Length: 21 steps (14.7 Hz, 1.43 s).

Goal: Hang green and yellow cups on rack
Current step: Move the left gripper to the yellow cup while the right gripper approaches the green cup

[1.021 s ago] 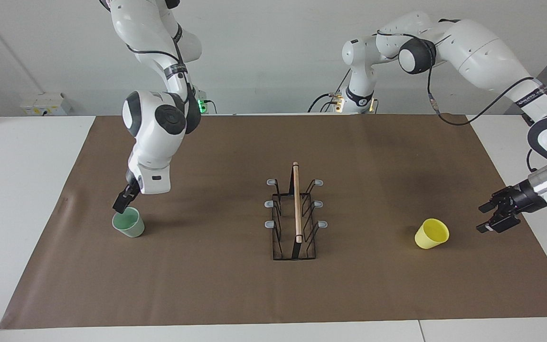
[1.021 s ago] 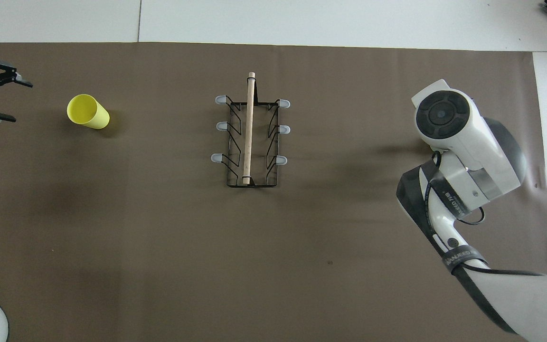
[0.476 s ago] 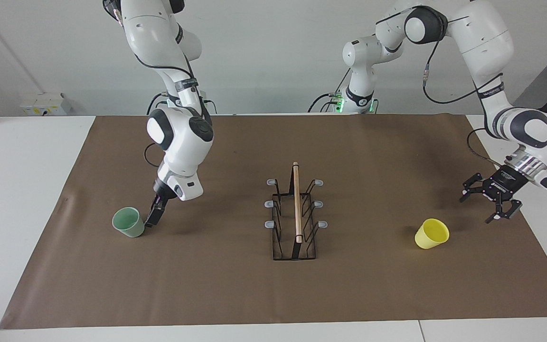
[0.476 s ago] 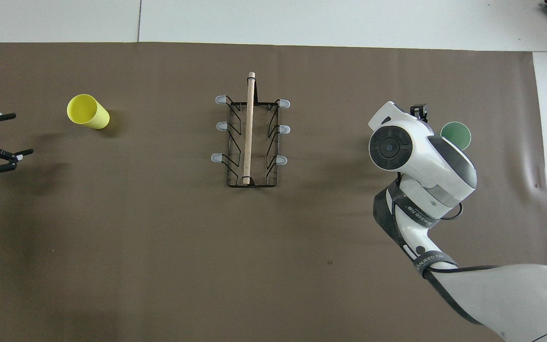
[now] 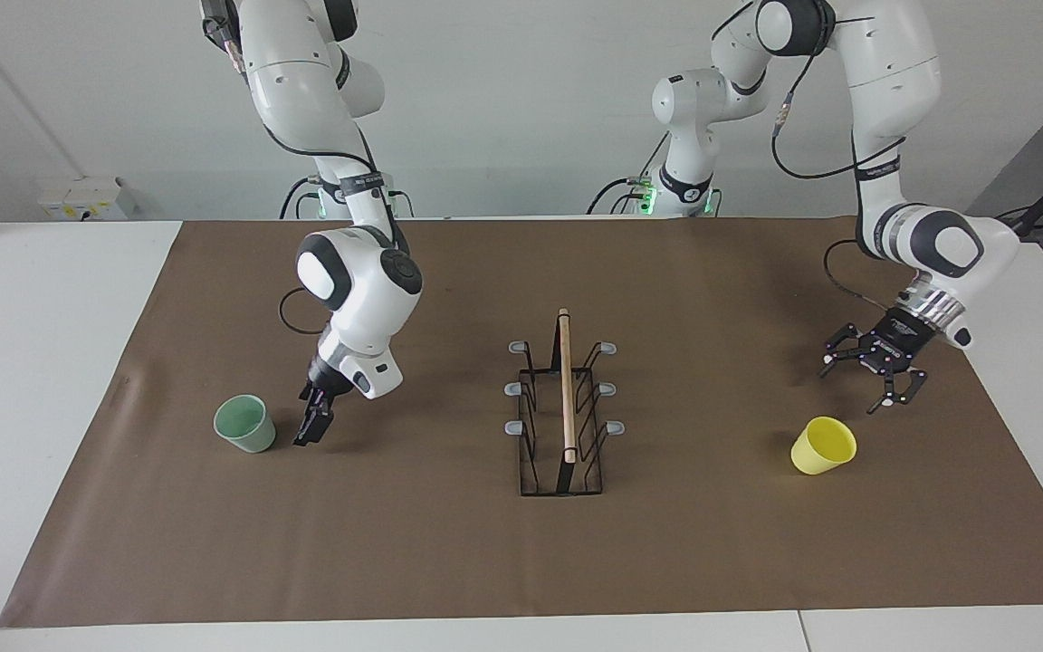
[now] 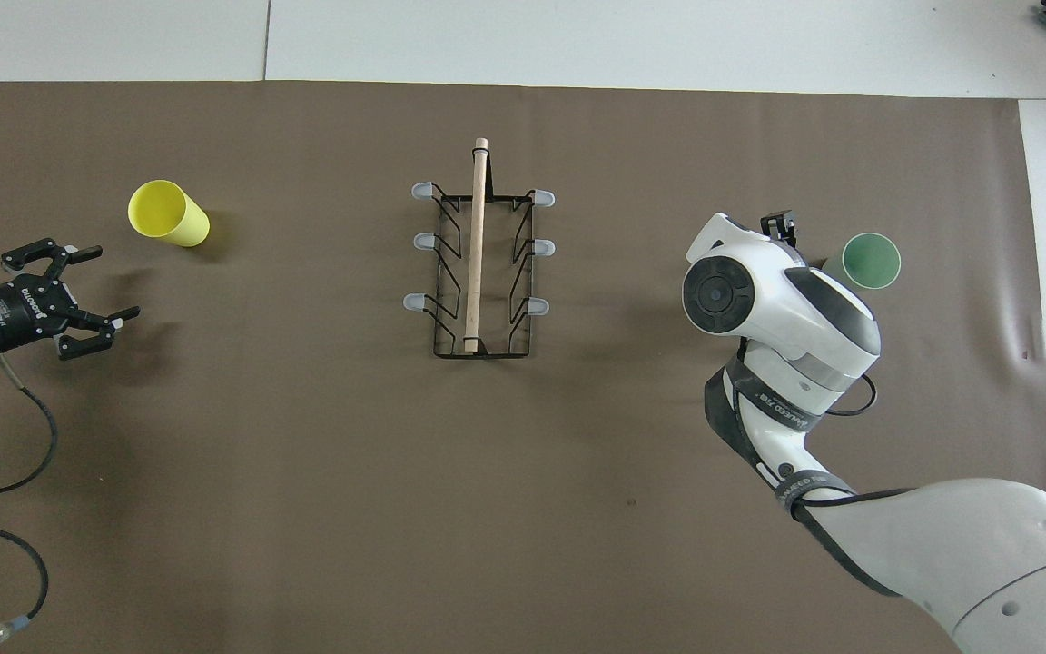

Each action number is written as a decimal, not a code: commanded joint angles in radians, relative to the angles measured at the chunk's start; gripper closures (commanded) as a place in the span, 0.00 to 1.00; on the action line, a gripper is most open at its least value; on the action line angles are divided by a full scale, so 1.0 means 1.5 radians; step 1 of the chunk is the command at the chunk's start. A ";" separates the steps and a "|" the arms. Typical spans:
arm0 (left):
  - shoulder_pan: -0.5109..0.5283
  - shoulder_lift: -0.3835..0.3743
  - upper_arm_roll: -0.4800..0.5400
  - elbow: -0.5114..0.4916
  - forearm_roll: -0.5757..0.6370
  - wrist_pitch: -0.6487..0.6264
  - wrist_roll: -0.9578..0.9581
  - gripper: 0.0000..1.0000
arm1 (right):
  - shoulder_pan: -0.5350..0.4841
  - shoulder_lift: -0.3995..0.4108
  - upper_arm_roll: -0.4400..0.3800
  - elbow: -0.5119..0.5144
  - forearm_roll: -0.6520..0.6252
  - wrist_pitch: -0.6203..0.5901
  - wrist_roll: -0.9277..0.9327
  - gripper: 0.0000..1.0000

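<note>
The pale green cup (image 5: 245,424) (image 6: 871,261) stands mouth up on the brown mat toward the right arm's end. My right gripper (image 5: 312,427) (image 6: 782,225) hangs low beside it on the rack's side, a small gap from it, open and empty. The yellow cup (image 5: 822,445) (image 6: 167,213) stands mouth up toward the left arm's end. My left gripper (image 5: 851,391) (image 6: 109,283) is open over the mat close to it, holding nothing. The black wire rack (image 5: 565,407) (image 6: 478,263) with its wooden rod stands at the mat's middle, and no cup hangs on its grey-tipped prongs.
The brown mat (image 5: 449,543) covers most of the white table (image 5: 42,362). A loose cable (image 6: 14,427) trails from the left arm's wrist over the mat near the robots' edge.
My right gripper has drawn away from the green cup's rim toward the rack, and the cup stayed put. My left gripper has swung in from the table's end to beside the yellow cup.
</note>
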 commanded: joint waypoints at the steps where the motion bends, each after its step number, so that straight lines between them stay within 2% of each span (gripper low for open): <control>1: -0.016 -0.019 0.005 -0.029 -0.025 0.025 -0.002 0.00 | 0.001 0.013 0.003 -0.006 -0.049 -0.018 -0.012 0.00; 3: -0.017 -0.019 0.005 -0.034 -0.073 0.042 -0.011 0.00 | 0.018 0.026 0.003 -0.006 -0.087 -0.056 -0.011 0.00; 5: -0.026 -0.022 0.001 -0.066 -0.175 0.092 -0.014 0.00 | 0.020 0.035 0.002 -0.006 -0.114 -0.076 -0.008 0.00; 7: -0.055 -0.020 0.002 -0.068 -0.192 0.104 -0.014 0.00 | 0.022 0.037 0.003 -0.006 -0.132 -0.094 -0.003 0.00; 11: -0.061 -0.018 -0.001 -0.059 -0.254 0.109 -0.016 0.00 | 0.026 0.044 0.003 -0.007 -0.168 -0.130 0.006 0.00; 15: -0.074 -0.013 0.001 -0.055 -0.315 0.129 -0.016 0.00 | 0.018 0.043 0.002 -0.016 -0.197 -0.129 0.017 0.00; 18: -0.074 -0.004 0.000 -0.033 -0.344 0.135 -0.018 0.00 | 0.014 0.037 0.003 -0.045 -0.251 -0.119 0.055 0.00; 21: -0.074 0.011 -0.001 -0.019 -0.354 0.140 -0.019 0.00 | 0.003 0.037 0.002 -0.052 -0.266 -0.105 0.059 0.00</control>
